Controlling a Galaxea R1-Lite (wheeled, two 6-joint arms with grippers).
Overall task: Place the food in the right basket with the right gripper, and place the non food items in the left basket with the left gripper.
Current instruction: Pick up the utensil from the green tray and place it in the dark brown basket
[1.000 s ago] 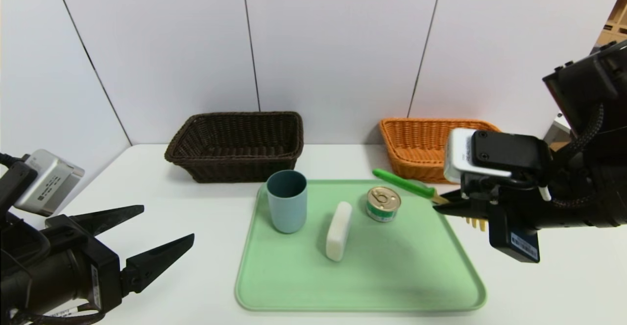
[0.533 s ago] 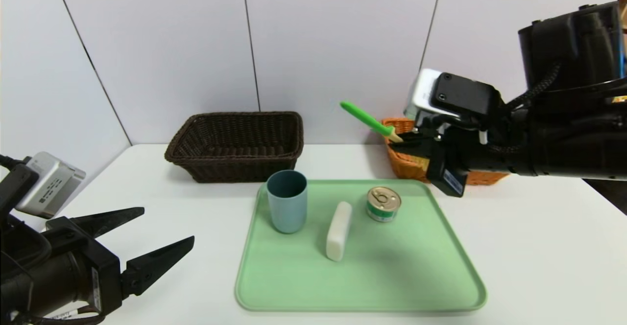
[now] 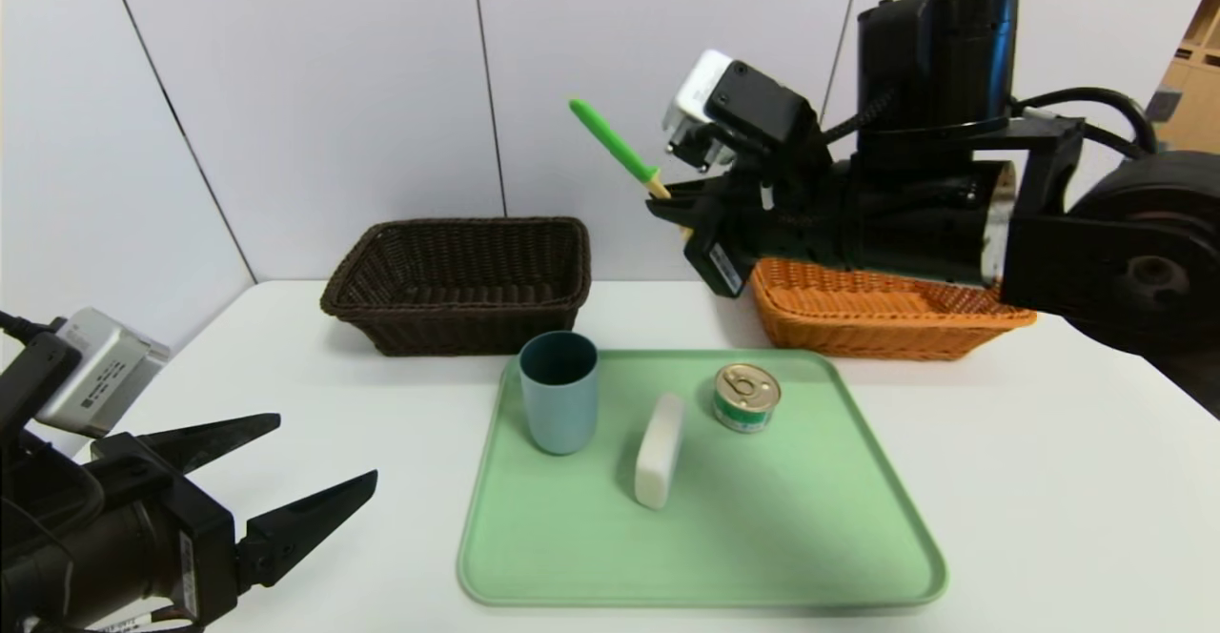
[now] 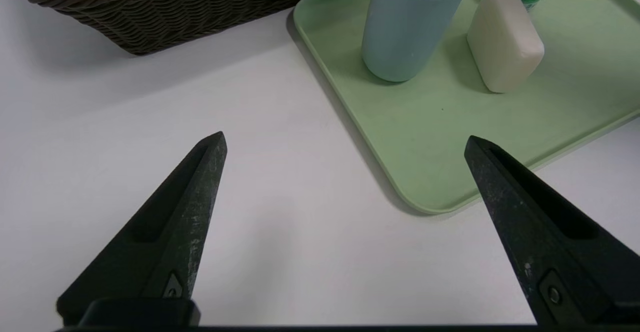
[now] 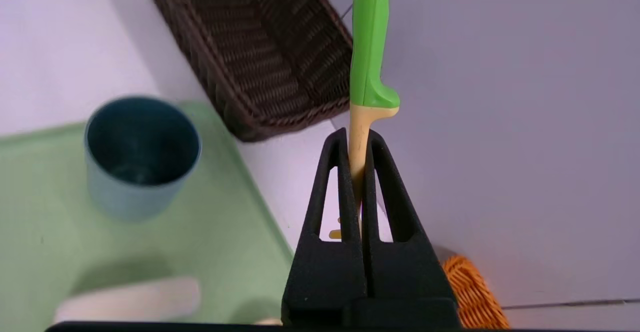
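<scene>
- Since the earlier frame: right gripper swung up and leftward from beside the tray, fork carried along; left gripper unmoved.
- Left gripper: low at the table's near left, jaws spread wide, holding nothing.
- Brown basket: at rear left.
- Tray contents, left to right: cup, soap, can.
- Fork: aloft between the two baskets, pinched at its tan neck; long axis slanted, green handle pointing up and left, tines hidden behind the jaws.
- Handling, judged: light, stiff, smooth plastic; liable to pivot in so narrow a pinch; firmer hold likely on the handle.
- Right gripper: clamped tight on the fork, above the gap between the two baskets.
</scene>
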